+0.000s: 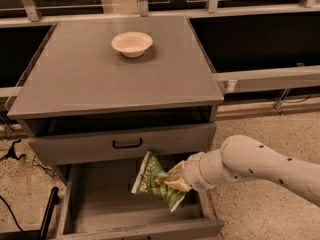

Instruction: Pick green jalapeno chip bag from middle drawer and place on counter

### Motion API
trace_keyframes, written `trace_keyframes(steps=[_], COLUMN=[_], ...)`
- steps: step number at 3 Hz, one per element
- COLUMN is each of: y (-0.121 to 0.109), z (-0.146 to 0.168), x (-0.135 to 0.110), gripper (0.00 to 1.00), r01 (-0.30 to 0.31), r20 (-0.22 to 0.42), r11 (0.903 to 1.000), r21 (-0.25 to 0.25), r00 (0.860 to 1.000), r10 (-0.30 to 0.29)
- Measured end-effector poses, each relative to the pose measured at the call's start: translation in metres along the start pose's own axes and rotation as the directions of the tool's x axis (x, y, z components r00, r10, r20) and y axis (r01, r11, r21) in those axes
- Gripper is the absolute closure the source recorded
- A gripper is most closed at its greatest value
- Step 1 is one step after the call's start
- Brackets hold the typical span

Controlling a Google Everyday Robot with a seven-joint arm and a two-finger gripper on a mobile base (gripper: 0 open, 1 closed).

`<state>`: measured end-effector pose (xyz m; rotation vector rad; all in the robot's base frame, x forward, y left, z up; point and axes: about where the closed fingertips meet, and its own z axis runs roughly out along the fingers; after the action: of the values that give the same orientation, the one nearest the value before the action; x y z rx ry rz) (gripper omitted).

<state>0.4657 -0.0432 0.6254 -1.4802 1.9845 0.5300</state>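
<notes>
Middle drawer open; tool above it w/ green jalapeno chip bag clenched.

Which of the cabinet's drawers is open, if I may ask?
The middle drawer, below the shut drawer front with the black handle; the gripper holds the green jalapeno chip bag over it.

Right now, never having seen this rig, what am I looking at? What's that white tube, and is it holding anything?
One camera looks down at the scene from in front. The white tube is the robot's arm, reaching in from the right. The claw at its tip is shut on a green chip bag, held over the open drawer at the bottom. The upper drawer, with the black handle, is closed. The flat grey top is the counter; a cream bowl sits near its back.
</notes>
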Motion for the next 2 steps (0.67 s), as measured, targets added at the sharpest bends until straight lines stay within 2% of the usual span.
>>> trace_keyframes(steps=[1,2], y=[0.003,0.018], z=[-0.018,-0.055], x=[-0.013,-0.039], gripper=[1.0,1.0], r01=[0.016,0.038], r20=[-0.012,-0.037], r11=[0.9996,0.9979], r21=[-0.021,-0.053], r00=[1.0,0.999], r10=[-0.017,-0.04])
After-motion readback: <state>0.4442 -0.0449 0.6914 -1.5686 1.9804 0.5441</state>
